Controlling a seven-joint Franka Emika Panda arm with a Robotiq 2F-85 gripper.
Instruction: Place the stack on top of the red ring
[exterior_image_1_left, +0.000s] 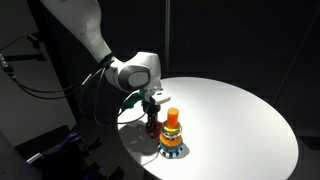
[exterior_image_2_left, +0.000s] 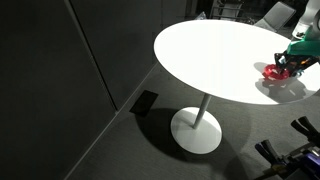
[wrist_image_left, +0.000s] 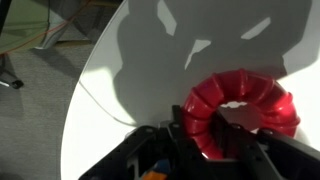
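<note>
In the wrist view the gripper (wrist_image_left: 216, 138) showed at the bottom edge. Its left finger (wrist_image_left: 176, 140) sat just beside the near rim of the red ring (wrist_image_left: 240, 105). That rim lay between the jaws, and the rest of the ring lay ahead of them on the white table (wrist_image_left: 130, 80). Whether the jaws pinched the rim or merely straddled it could not be told. In an exterior view the stack (exterior_image_1_left: 172, 135) stood upright just right of the jaws, outside them.

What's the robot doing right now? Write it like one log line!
gripper: down at red ring, grip unclear | stack: upright on table, beside gripper
</note>
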